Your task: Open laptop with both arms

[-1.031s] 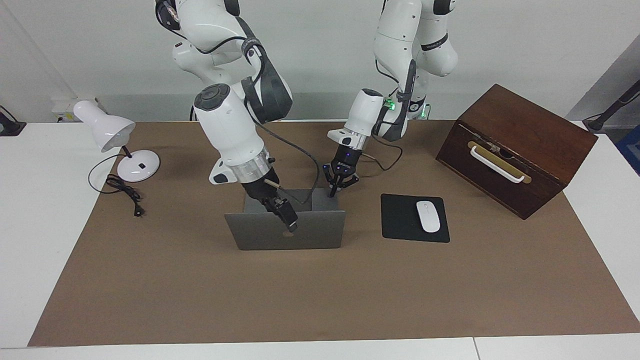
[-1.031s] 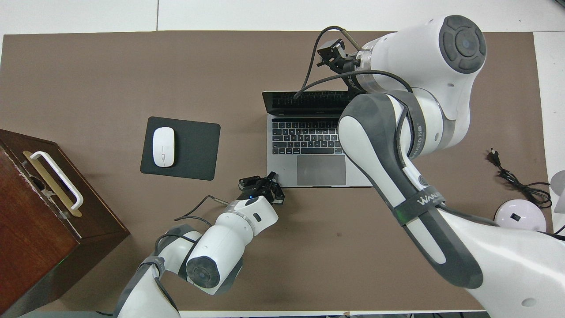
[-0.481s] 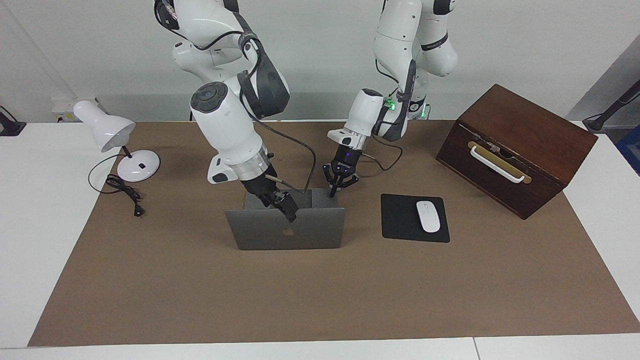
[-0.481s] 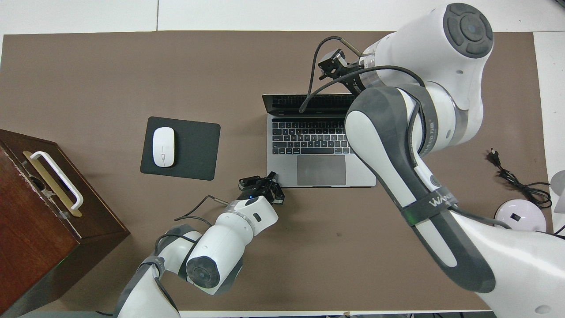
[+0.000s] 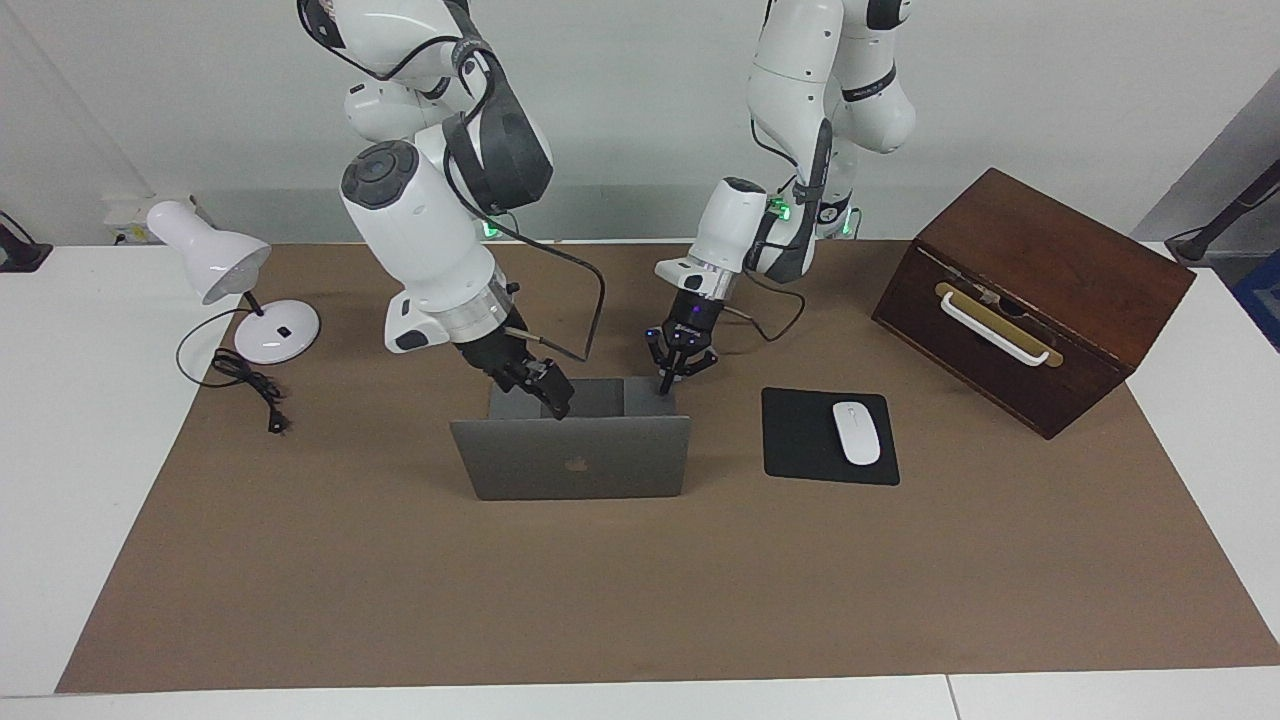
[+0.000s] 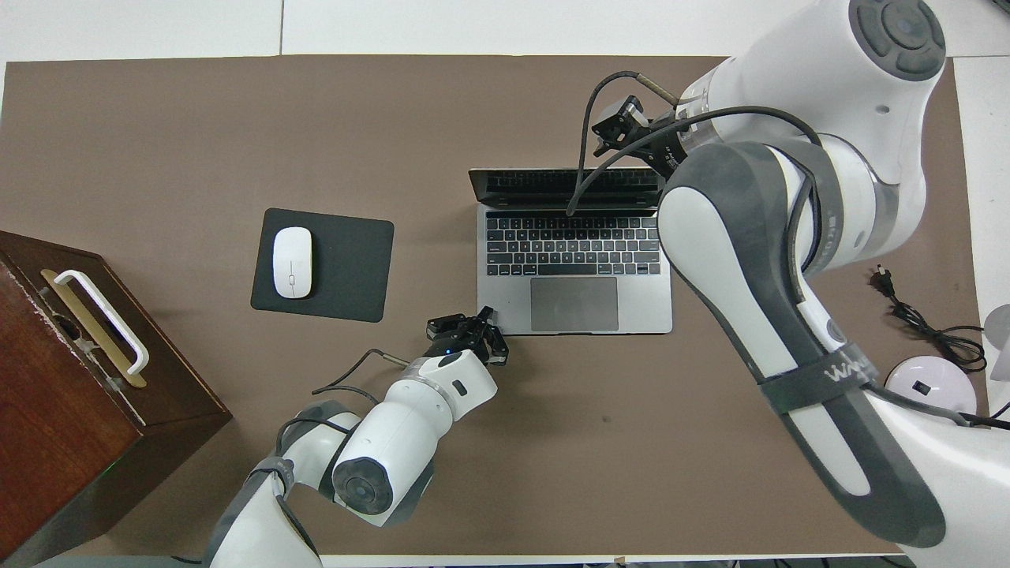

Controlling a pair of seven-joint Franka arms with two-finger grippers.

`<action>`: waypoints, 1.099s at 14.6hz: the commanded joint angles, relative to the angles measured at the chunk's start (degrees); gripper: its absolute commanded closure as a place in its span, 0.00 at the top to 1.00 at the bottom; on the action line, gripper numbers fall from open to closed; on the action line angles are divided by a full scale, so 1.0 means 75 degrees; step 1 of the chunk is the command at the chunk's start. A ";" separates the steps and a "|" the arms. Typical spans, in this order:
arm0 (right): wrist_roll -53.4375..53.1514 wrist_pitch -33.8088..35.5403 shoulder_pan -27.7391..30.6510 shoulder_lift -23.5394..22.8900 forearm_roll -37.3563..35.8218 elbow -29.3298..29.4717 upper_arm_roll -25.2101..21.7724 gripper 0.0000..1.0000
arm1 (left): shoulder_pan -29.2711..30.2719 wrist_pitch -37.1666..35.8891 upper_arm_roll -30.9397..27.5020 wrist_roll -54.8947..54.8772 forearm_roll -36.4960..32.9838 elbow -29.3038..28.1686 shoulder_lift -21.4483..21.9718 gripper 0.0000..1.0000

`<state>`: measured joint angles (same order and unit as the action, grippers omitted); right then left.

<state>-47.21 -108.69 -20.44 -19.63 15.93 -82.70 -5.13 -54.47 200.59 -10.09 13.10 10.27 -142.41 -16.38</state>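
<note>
The silver-grey laptop point(image 5: 610, 462) point(image 6: 576, 315) stands open on the brown mat. Its lid is upright, the apple logo faces away from the robots, and the dark keyboard shows in the overhead view. My left gripper point(image 5: 665, 386) point(image 6: 484, 318) is shut. Its fingertips meet on the corner of the laptop's base nearest the robots, toward the left arm's end. My right gripper point(image 5: 552, 398) hangs just above the lid's top edge, clear of the lid and holding nothing. In the overhead view the right forearm hides its tips.
A black mouse pad point(image 5: 795, 445) with a white mouse point(image 5: 856, 432) lies beside the laptop toward the left arm's end. A brown wooden box point(image 5: 1030, 290) with a white handle stands past it. A white desk lamp point(image 5: 235, 270) and its cable point(image 5: 250, 385) sit at the right arm's end.
My right gripper has lifted off the back of the lid and drawn up toward the robots, now over the lid's top edge. The laptop and the left gripper have not moved.
</note>
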 commanded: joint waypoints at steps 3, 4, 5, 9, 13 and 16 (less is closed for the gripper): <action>0.1089 0.0908 0.0147 0.0448 0.0114 -0.0048 -0.0240 1.00 | 0.0055 0.0008 -0.0037 -0.0012 0.0166 0.0238 -0.0043 0.00; 0.1416 0.1165 0.0147 0.0554 0.0079 -0.0048 -0.0381 1.00 | 0.0055 0.0008 -0.0025 -0.0012 0.0236 0.0238 0.0050 0.00; 0.1895 0.1400 0.0147 0.0659 -0.0176 -0.0037 -0.0475 1.00 | 0.0067 0.0008 -0.0037 0.0012 0.0248 0.0238 0.0132 0.00; 0.3992 0.1870 0.0345 0.1128 -0.1244 -0.0060 -0.0546 1.00 | 0.0371 -0.0143 -0.0025 -0.0035 0.0248 0.0227 0.0530 0.00; 0.6032 0.1882 0.0779 0.1374 -0.1936 -0.0025 -0.0628 1.00 | 0.0454 -0.1640 -0.0200 -0.0210 0.0236 0.0366 0.1232 0.00; 0.7227 0.1871 0.1200 0.1503 -0.2310 -0.0036 -0.0663 1.00 | 0.0676 -0.2871 -0.0318 -0.0503 0.0213 0.0566 0.1842 0.00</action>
<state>1.43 -95.09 -13.31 -9.60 1.03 -82.53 -10.48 -50.90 185.48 -12.28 11.91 11.41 -138.60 -6.73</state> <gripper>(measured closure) 0.000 0.991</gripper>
